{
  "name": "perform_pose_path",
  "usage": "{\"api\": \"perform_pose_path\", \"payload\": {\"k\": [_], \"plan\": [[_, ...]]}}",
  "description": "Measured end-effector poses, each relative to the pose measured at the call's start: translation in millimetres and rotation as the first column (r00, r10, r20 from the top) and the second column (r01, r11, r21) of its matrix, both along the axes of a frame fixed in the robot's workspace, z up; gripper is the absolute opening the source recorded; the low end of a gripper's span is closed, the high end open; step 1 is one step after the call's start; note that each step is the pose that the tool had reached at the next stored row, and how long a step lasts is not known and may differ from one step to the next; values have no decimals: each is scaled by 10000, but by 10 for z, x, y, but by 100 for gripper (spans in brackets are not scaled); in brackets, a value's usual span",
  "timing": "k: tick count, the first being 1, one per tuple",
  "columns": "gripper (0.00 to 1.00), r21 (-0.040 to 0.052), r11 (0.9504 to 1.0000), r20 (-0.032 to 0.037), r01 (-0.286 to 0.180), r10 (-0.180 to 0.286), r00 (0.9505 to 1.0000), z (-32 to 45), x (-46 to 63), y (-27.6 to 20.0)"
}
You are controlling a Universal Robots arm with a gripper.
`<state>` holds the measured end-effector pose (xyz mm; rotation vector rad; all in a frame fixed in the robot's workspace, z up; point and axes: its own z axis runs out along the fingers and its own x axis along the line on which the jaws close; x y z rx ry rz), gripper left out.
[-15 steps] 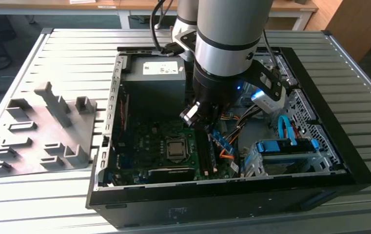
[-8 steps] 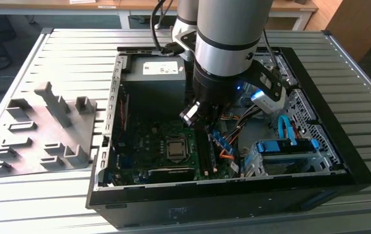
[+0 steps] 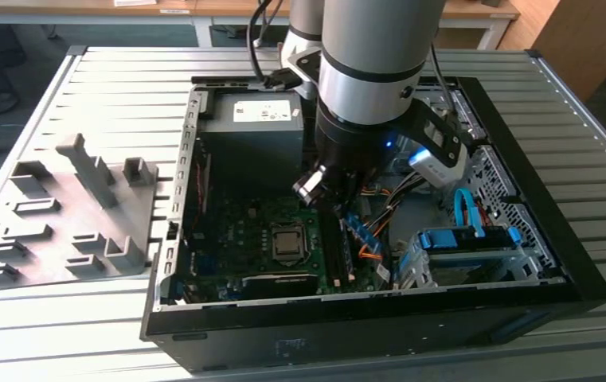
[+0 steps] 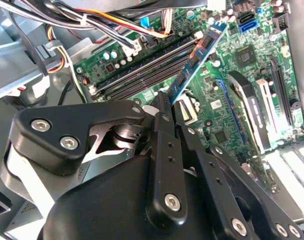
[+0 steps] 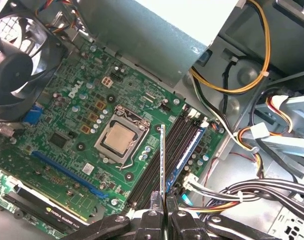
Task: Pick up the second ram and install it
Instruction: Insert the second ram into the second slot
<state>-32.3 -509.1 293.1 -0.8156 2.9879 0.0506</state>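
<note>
The pincer point(image 5: 163, 205) is clamped on the second ram point(image 5: 163, 160), with one finger on each flat face. In the first wrist view the strip is seen edge-on, as a thin line standing out from between the fingertips. In the second wrist view the same strip point(image 4: 199, 55) shows its blue face with a row of small chips. There it reaches away from the pincer point(image 4: 166, 107) over the motherboard point(image 4: 216, 117). The strip hangs above the board and sits in no slot, close to the memory slots point(image 5: 175, 142) and beside the processor socket point(image 5: 119, 140). In the exterior view the pincer point(image 3: 318, 187) is in the middle of the frame, inside the open computer case point(image 3: 175, 318). The case stands on the ribbed metal surface point(image 3: 101, 72).

I judge the strip to be light, thin and stiff, but fragile, so it should not be bent or twisted. A good hold is on the flat faces, away from the contact edge, which must stay free for the slot. The smooth faces may slip under a weak grip.

Counted:
- One strip is in the pincer.
- One more blue strip point(image 5: 191, 150) seems to be seated in the outermost slot.
- There are four long black slots, as far as I can tell.
- There is one processor socket and one fan point(image 5: 17, 65).
- One grey holder tray point(image 3: 58, 239) lies at the exterior view's left.
</note>
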Motion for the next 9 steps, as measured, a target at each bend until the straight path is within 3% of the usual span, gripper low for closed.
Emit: {"api": "perform_pose_path", "payload": {"k": [9], "plan": [[14,-27,9981,1,618,-618,9981,-3,0,0]]}}
